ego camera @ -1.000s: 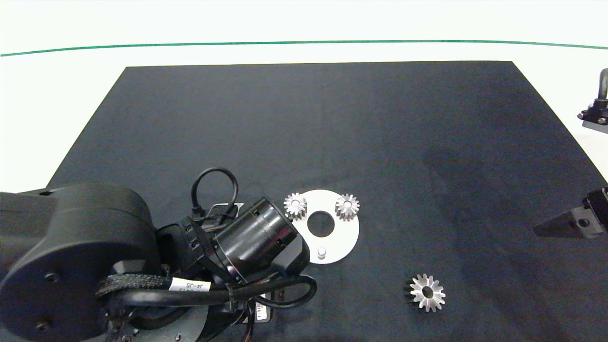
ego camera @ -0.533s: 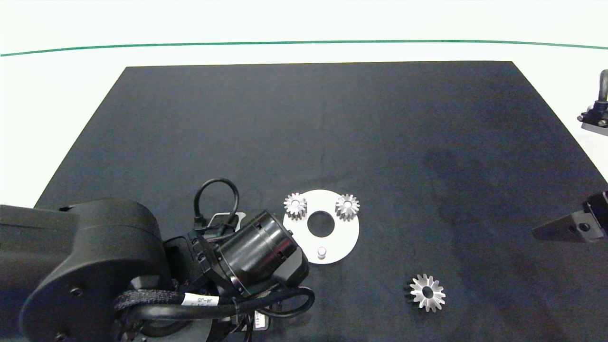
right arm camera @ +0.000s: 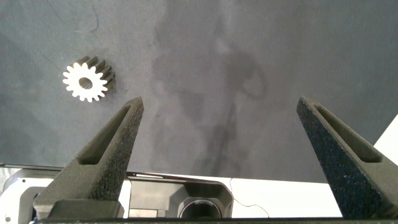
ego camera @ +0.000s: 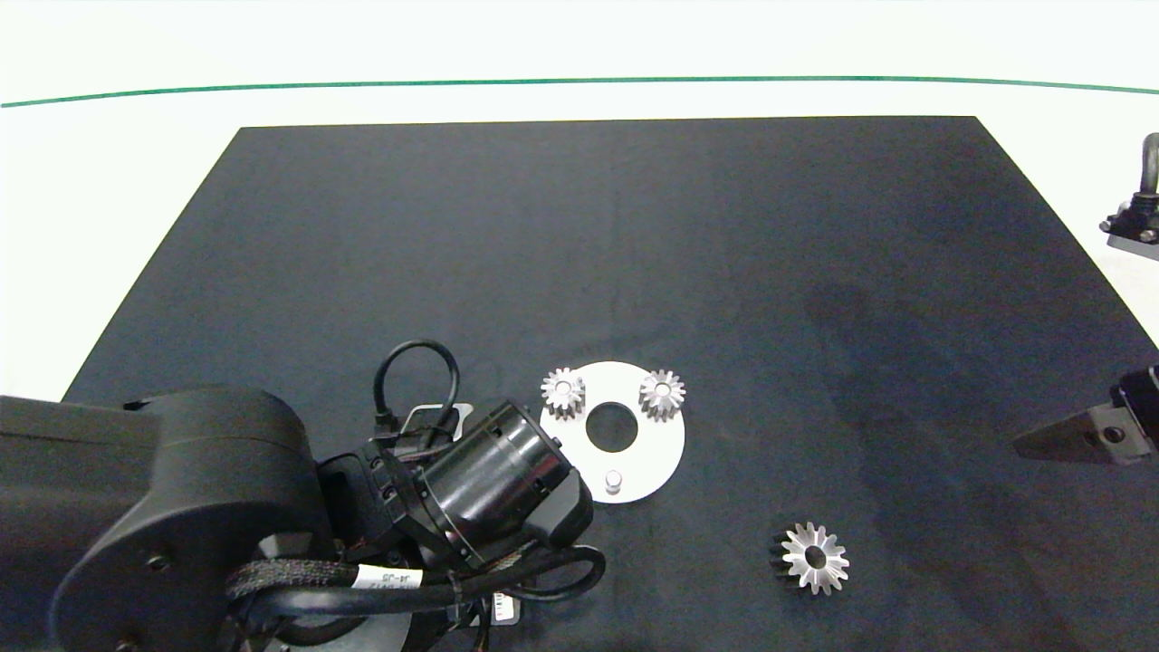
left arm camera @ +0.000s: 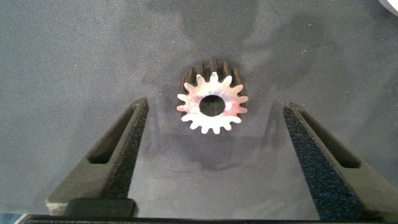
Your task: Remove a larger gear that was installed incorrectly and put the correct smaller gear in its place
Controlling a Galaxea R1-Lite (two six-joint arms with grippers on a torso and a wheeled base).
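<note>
A smaller gear (left arm camera: 211,104) lies flat on the black mat (left arm camera: 74,56), between the open fingers of my left gripper (left arm camera: 216,107), which touch nothing. In the head view my left arm (ego camera: 489,489) hides that gear, just left of the white disc plate (ego camera: 652,448). Two smaller gears (ego camera: 563,392) (ego camera: 662,394) sit on the plate's far pegs, and its near peg (ego camera: 614,478) is bare. The larger gear (ego camera: 815,558) lies on the mat to the plate's front right; it also shows as the larger gear (right arm camera: 88,79) in the right wrist view. My right gripper (ego camera: 1059,439) (right arm camera: 221,102) hangs open at the right edge, holding nothing.
The black mat (ego camera: 634,235) covers most of the white table (ego camera: 136,163), which carries a green line (ego camera: 579,81) at the far side. My right arm's wrist camera mount shows at the right edge, off the mat.
My left arm has shifted a little toward the table's near edge, beside the plate. The gears and the plate have not moved, and the right gripper has barely shifted.
</note>
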